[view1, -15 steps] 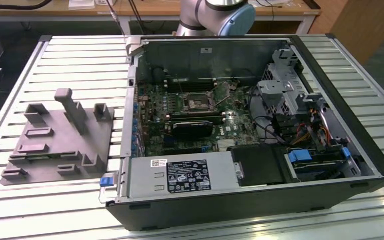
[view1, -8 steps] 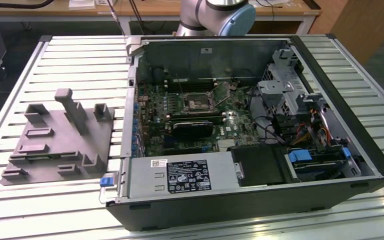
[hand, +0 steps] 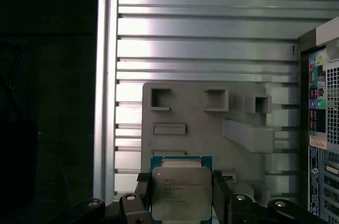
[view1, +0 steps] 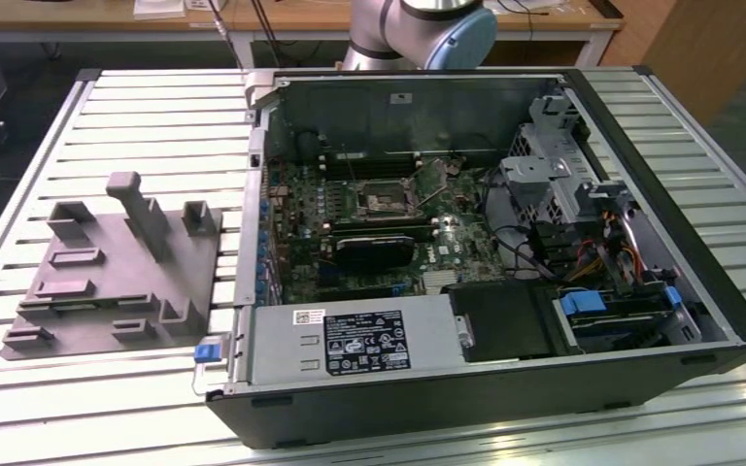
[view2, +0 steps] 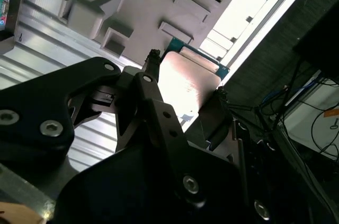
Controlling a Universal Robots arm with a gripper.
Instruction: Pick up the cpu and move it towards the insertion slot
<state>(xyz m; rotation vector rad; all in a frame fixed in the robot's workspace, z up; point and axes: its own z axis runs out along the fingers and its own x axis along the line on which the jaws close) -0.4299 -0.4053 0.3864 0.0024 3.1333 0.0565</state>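
Observation:
The cpu (hand: 181, 192) is a flat square chip with a silvery top and a thin green rim. My gripper (hand: 181, 198) is shut on it, one dark finger (hand: 142, 198) on each side edge. In the second wrist view the cpu (view2: 188, 83) shines bright between the gripper (view2: 185, 94) fingers. It is held above the grey fixture block (hand: 212, 128), well clear of its surface. The insertion slot (view1: 384, 200) is a square socket with a metal frame on the motherboard inside the open computer case (view1: 477, 97).
The grey stepped fixture block (view1: 114, 267) lies on the slatted metal table (view1: 127, 97), to the exterior view's left of the case. Drive cages and cables (view1: 581, 223) fill the case's right side. The arm's base (view1: 425, 29) stands behind the case.

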